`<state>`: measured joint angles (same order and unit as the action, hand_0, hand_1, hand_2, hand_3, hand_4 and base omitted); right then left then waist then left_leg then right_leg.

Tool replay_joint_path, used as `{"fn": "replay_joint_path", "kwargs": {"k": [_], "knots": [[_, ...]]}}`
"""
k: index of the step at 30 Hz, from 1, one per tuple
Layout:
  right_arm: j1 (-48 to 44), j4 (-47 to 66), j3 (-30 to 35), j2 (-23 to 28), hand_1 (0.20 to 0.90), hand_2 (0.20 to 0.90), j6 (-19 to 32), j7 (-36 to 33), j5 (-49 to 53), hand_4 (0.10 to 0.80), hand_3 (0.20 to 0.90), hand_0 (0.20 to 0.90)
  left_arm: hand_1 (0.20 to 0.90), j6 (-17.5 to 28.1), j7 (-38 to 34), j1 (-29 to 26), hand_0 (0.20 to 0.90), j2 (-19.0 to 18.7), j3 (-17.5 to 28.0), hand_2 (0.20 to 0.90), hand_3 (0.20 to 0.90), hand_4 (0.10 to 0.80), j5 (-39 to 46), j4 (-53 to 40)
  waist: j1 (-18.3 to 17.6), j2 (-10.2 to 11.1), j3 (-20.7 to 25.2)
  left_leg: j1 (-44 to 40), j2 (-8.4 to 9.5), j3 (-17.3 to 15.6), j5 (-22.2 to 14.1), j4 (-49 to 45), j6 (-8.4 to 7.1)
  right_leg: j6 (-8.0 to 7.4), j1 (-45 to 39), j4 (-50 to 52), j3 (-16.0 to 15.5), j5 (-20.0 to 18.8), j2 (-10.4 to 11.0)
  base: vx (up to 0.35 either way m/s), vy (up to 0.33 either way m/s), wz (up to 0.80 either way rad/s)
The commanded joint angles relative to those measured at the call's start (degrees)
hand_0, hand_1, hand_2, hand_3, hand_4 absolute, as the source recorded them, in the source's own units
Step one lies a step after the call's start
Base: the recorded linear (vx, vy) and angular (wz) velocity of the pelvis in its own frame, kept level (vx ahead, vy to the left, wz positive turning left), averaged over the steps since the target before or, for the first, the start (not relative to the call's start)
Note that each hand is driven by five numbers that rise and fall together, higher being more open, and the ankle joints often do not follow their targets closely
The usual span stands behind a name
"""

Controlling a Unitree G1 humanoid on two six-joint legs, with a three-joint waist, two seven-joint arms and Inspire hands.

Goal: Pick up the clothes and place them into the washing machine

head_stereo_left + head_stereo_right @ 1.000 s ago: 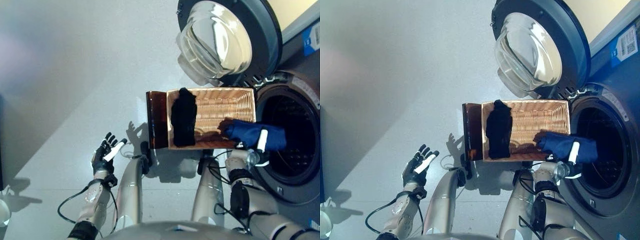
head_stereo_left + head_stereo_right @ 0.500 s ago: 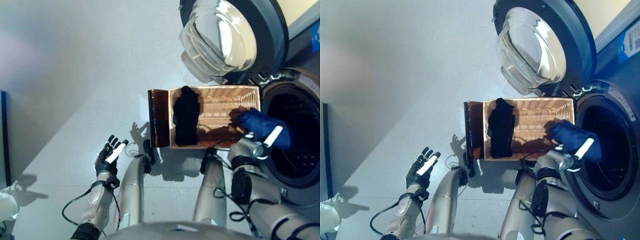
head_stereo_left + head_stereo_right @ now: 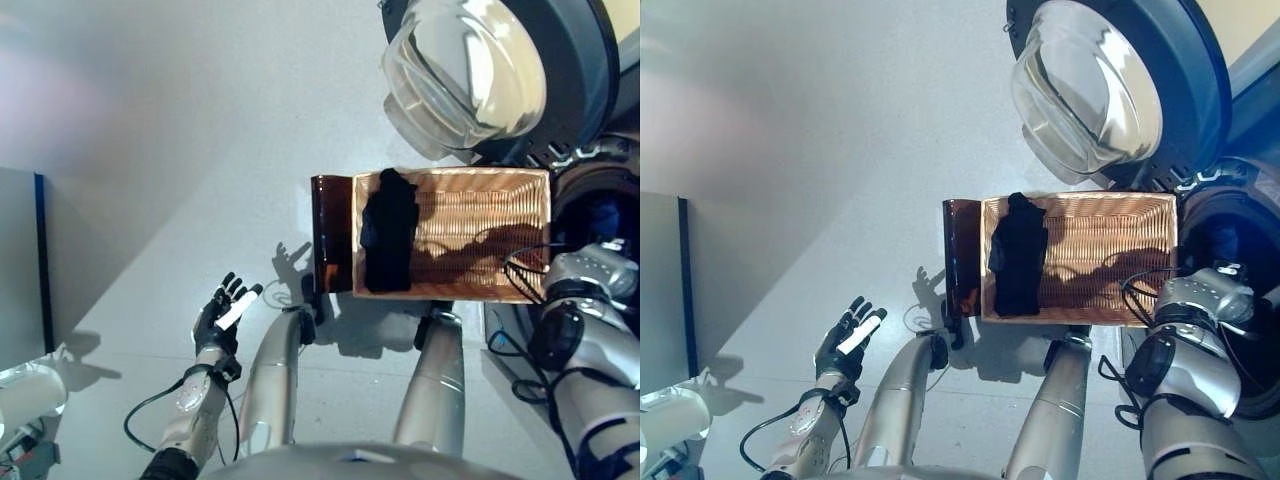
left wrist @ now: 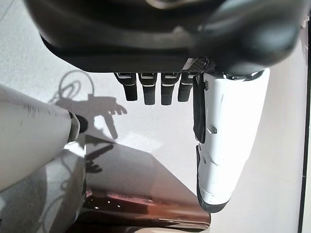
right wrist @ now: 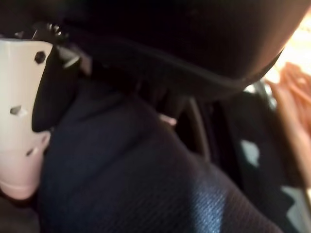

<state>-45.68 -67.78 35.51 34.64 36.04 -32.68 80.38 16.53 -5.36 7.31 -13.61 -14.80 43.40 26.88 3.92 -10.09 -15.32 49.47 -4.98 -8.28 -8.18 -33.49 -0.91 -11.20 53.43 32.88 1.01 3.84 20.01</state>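
Left eye view: wicker basket point(image 3: 480, 215) on a glossy brown stand, holding one black garment point(image 3: 388, 243) draped at its end farthest from the washing machine point(image 3: 600, 190). Round glass door point(image 3: 470, 70) swung open. Left hand point(image 3: 225, 312) well apart from the basket, fingers straight and spread, holding nothing. Right arm reaches into the drum opening; a patch of blue shows there.

Right eye view: same layout. Right hand itself hidden inside the drum point(image 3: 1230, 250); only the wrist shows at the rim.

Left wrist view: fingers point(image 4: 150, 92) relaxed and empty, over bare floor; a brown edge of the stand lies beyond them.

Right wrist view: blue garment point(image 5: 146, 189) bunched directly against the right hand point(image 5: 160, 53), white-covered thumb pressed to the cloth; fingers look curled onto it, gripping.

Status: blue item judged to be at or inside the drum, not yet released. Black item untouched in the basket.
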Motion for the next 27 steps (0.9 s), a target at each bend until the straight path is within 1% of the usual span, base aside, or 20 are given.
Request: {"fn": "replay_joint_path", "kwargs": {"k": [1, 4, 6, 7, 14, 15, 16, 17, 18, 19, 20, 21, 22, 23, 26, 27], "knots": [[-0.2, -1.3, -1.5, 8.2, 0.2, 0.2, 4.7, -2.0, -2.1, 0.3, 0.2, 0.2, 0.9, 2.8, -0.3, 0.8, 0.9, -3.0, -0.1, 0.9, 0.9, 0.8, -0.9, -3.0, -1.4, -2.6, 1.5, -0.9, -0.98, 2.7, 0.0, 1.0, -4.08, 2.56, -0.3, 0.3, 0.5, -1.9, -1.2, 0.011, 0.012, -0.05], [-0.1, -2.4, -1.2, 9.8, 0.2, 0.2, 4.3, -3.3, -2.8, 0.3, 0.2, 0.2, 0.9, 2.8, -0.3, 1.1, 0.9, -3.3, 0.3, 0.9, 0.9, 0.8, -0.6, -3.4, -1.3, -3.3, 2.0, -0.7, -0.86, 2.5, -0.1, 1.0, -4.07, 2.56, 0.6, 0.7, 0.7, -1.8, -1.1, 0.0, 0.0, 0.0], [-0.2, -3.0, -1.5, 11.1, 0.2, 0.2, 4.1, -3.8, -3.2, 0.3, 0.2, 0.2, 0.9, 2.8, -0.3, 1.2, 0.9, -3.5, 0.5, 0.9, 0.9, 0.8, -0.4, -3.4, -1.2, -3.3, 2.3, -0.4, -0.88, 2.5, -0.1, 0.6, -4.09, 2.62, 0.8, 0.9, 0.8, -1.7, -1.1, 0.0, -0.009, -0.02], [0.0, -3.1, -1.5, 12.6, 0.2, 0.2, 4.0, -3.8, -3.3, 0.3, 0.2, 0.2, 0.9, 2.8, -0.4, 1.3, 0.9, -3.8, 0.7, 0.9, 0.9, 0.8, -0.5, -3.3, -1.4, -3.2, 2.4, -0.3, -0.89, 2.6, -0.2, 0.5, -4.08, 2.73, 1.0, 1.2, 1.0, -1.7, -1.2, 0.005, -0.013, -0.03], [-1.2, -2.9, -2.7, 16.9, 0.2, 0.2, 5.1, -4.3, -4.0, 0.3, 0.2, 0.2, 0.9, 2.8, -0.8, 1.7, 0.9, -4.2, 1.2, 0.9, 0.9, 0.8, -0.4, -2.9, -1.6, -2.6, 2.9, 0.3, -0.99, 2.5, -0.2, 0.2, -4.1, 3.05, 1.6, 1.6, 1.2, -1.8, -1.5, 0.011, -0.002, 0.0], [-1.2, -2.8, -2.7, 17.0, 0.2, 0.2, 5.4, -4.3, -4.0, 0.3, 0.2, 0.2, 0.9, 2.8, -0.9, 1.7, 0.9, -4.2, 1.3, 0.9, 0.9, 0.8, -0.3, -2.9, -1.6, -2.5, 3.2, -0.1, -0.99, 2.9, -1.2, 0.1, -4.28, 2.82, 1.4, 1.9, 1.6, -0.8, -1.8, 0.0, 0.0, 0.0], [-1.1, -2.4, -2.7, 16.8, 0.2, 0.2, 6.2, -4.4, -3.9, 0.3, 0.2, 0.2, 0.9, 2.9, -1.1, 1.7, 0.9, -4.1, 1.2, 0.9, 0.9, 0.8, -0.3, -2.7, -2.0, -2.3, 2.9, 0.3, -1.09, 2.5, -0.4, 0.0, -4.11, 3.22, 1.8, 1.7, 1.4, -1.7, -1.7, 0.079, -0.015, 0.02], [-1.1, -2.3, -2.7, 16.6, 0.2, 0.2, 6.3, -4.5, -4.0, 0.3, 0.2, 0.2, 0.9, 2.9, -1.1, 1.6, 0.9, -4.1, 1.2, 0.9, 0.9, 0.8, -0.3, -2.6, -1.9, -2.4, 3.2, 0.0, -1.06, 2.9, -1.3, -0.1, -4.3, 2.96, 1.5, 2.0, 1.7, -0.8, -1.9, -0.082, -0.012, 0.0], [-1.0, -2.0, -2.8, 16.7, 0.2, 0.2, 6.2, -4.3, -4.0, 0.3, 0.2, 0.2, 0.9, 2.9, -1.2, 1.6, 0.9, -4.1, 1.3, 0.9, 0.9, 0.8, -0.4, -2.5, -2.1, -2.2, 2.9, 0.5, -1.12, 2.5, -0.4, -0.2, -4.11, 3.29, 1.9, 1.8, 1.4, -1.8, -1.8, 0.073, -0.01, 0.0], [-0.7, -2.1, -3.0, 15.9, 0.2, 0.2, 6.4, -4.2, -4.1, 0.3, 0.2, 0.2, 0.9, 2.9, -1.5, 1.5, 0.9, -3.9, 1.4, 0.9, 0.9, 0.8, -0.3, -2.3, -2.0, -2.2, 3.2, 0.2, -1.12, 3.0, -1.4, -0.3, -4.27, 3.1, 1.6, 2.0, 1.9, -0.8, -2.2, -0.088, -0.007, 0.0], [-0.6, -1.9, -3.0, 15.6, 0.326, 0.326, 6.6, -4.3, -4.1, 0.39, 0.326, 0.326, 0.9, 2.9, -1.5, 1.5, 0.9, -4.0, 1.4, 0.9, 0.9, 0.8, -0.4, -2.2, -2.2, -2.1, 2.9, 0.6, -1.21, 2.6, -0.5, -0.2, -4.1, 3.4, 2.0, 1.7, 1.5, -1.8, -2.1, 0.07, -0.01, 0.02], [-0.6, -2.0, -3.1, 15.5, 0.529, 0.529, 6.3, -4.3, -4.1, 0.535, 0.529, 0.529, 0.9, 3.0, -1.7, 1.3, 0.9, -4.0, 1.5, 0.9, 0.9, 0.8, -0.5, -1.9, -2.2, -2.0, 3.2, 0.2, -1.19, 3.0, -1.4, -0.1, -4.23, 3.13, 1.7, 2.0, 1.9, -0.9, -2.4, 0.0, 0.0, 0.0], [-0.6, -2.8, -3.2, 15.1, 0.9, 0.9, 6.0, -4.4, -4.1, 0.8, 0.9, 0.9, 0.9, 3.0, -1.8, 1.0, 0.9, -4.0, 1.6, 0.9, 0.9, 0.8, -0.4, -1.8, -2.2, -2.0, 3.2, 0.2, -1.16, 3.0, -1.7, -0.2, -4.24, 3.16, 1.6, 2.1, 2.0, -0.6, -2.6, 0.057, -0.012, -0.01], [-0.6, -3.1, -3.3, 14.8, 0.9, 0.9, 5.8, -4.4, -4.0, 0.8, 0.9, 0.9, 0.9, 3.0, -1.8, 0.9, 0.9, -4.0, 1.6, 0.9, 0.9, 0.8, -0.3, -1.7, -2.2, -1.9, 3.1, 0.3, -1.15, 2.9, -1.3, -0.1, -4.14, 3.3, 1.8, 1.8, 1.9, -1.1, -2.6, 0.0, 0.0, 0.0], [-0.7, -3.8, -3.6, 14.2, 0.9, 0.9, 5.2, -4.5, -3.9, 0.8, 0.9, 0.9, 0.9, 3.0, -1.9, 0.8, 0.9, -4.0, 1.8, 0.9, 0.9, 0.8, -0.3, -1.6, -2.3, -1.8, 3.2, 0.3, -1.12, 3.1, -1.7, -0.3, -4.17, 3.27, 1.7, 1.9, 2.0, -0.7, -2.8, -0.034, -0.001, 0.0], [-0.7, -4.0, -3.6, 14.0, 0.9, 0.9, 5.0, -4.5, -3.8, 0.8, 0.9, 0.9, 0.9, 3.0, -1.9, 0.8, 0.9, -4.0, 1.8, 0.9, 0.9, 0.8, -0.2, -1.7, -2.4, -1.7, 2.8, 0.7, -1.15, 2.6, -0.7, -0.2, -3.97, 3.66, 2.0, 1.5, 1.6, -1.8, -2.6, 0.0, 0.0, 0.0]]}}
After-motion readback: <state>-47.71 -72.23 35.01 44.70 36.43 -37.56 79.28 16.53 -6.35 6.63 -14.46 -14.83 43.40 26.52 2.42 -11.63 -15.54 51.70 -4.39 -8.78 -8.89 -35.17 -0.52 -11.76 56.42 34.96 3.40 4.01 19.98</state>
